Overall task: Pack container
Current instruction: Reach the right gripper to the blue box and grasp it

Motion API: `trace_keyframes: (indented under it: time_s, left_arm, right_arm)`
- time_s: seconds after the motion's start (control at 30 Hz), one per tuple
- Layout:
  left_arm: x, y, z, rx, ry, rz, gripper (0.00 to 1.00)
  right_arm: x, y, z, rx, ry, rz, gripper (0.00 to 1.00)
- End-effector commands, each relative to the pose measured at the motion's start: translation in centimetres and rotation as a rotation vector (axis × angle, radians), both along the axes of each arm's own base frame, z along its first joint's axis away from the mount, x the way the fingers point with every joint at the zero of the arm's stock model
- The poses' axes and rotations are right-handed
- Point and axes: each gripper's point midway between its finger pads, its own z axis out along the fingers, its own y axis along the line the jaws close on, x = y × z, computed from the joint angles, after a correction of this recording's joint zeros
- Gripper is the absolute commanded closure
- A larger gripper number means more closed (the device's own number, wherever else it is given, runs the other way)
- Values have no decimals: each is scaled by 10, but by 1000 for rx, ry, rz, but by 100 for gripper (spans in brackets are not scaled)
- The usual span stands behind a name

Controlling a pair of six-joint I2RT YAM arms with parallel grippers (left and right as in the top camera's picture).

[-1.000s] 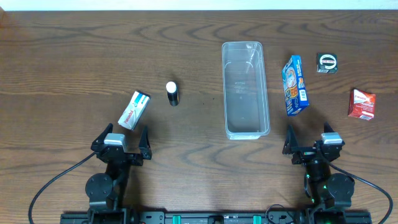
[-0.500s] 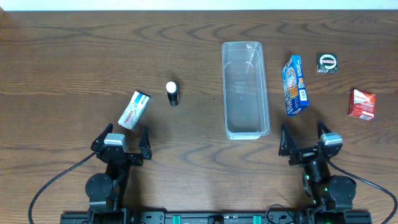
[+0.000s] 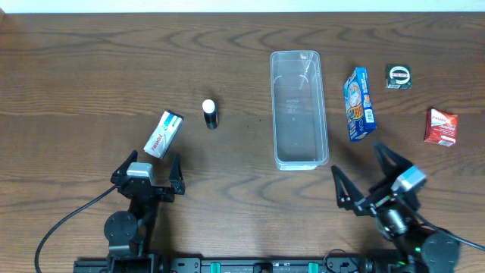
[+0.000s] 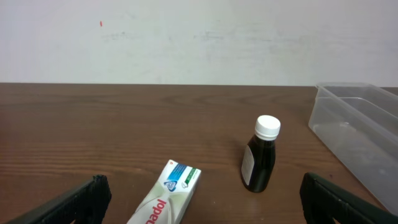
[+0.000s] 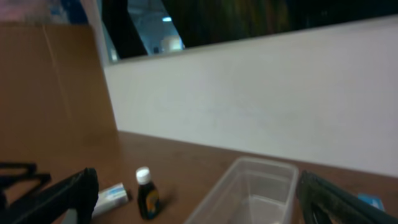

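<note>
The container (image 3: 299,110), a clear long plastic bin, lies empty at the table's middle right; it also shows in the left wrist view (image 4: 360,134) and the right wrist view (image 5: 249,193). A white Panadol box (image 3: 164,134) and a dark bottle with a white cap (image 3: 210,114) lie to its left. A blue packet (image 3: 360,105), a small black item (image 3: 398,76) and a red packet (image 3: 440,126) lie to its right. My left gripper (image 3: 145,176) is open and empty just below the Panadol box (image 4: 165,199). My right gripper (image 3: 365,176) is open and empty, near the container's near right corner.
The table's near edge holds both arm bases and cables. A white wall stands behind the table's far edge. The bottle (image 4: 261,154) stands upright between the Panadol box and the container.
My right gripper has risen and turned left toward the container. The left arm and all objects have not moved.
</note>
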Motion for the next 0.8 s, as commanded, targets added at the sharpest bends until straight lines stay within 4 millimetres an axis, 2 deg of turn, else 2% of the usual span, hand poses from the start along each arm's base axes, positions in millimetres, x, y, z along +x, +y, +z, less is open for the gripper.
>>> trace_keyframes:
  time_s: [0.0, 0.13, 0.27, 0.37, 0.47, 0.57, 0.77]
  left_arm:
    - [-1, -1, -17, 14, 51, -8, 2]
    - [-1, -1, -17, 14, 51, -8, 2]
    - [-1, -1, -17, 14, 51, -8, 2]
    - [-1, -1, -17, 14, 51, -8, 2]
    - [-1, -1, -17, 14, 51, -9, 2]
    - [-1, -1, -17, 14, 51, -9, 2]
    - [-1, -1, -17, 14, 51, -9, 2]
  right_arm:
    - [6, -19, 38, -108, 1, -140, 1]
    - [37, -53, 41, -249, 234, -321, 1]
    - [73, -67, 40, -349, 449, -332, 1]
    - [103, -83, 30, -372, 638, -329, 1]
    - [126, -92, 16, -374, 813, -305, 1]
    - [148, -95, 1, -376, 896, -284, 1]
    - [168, -98, -48, -385, 1041, -249, 1]
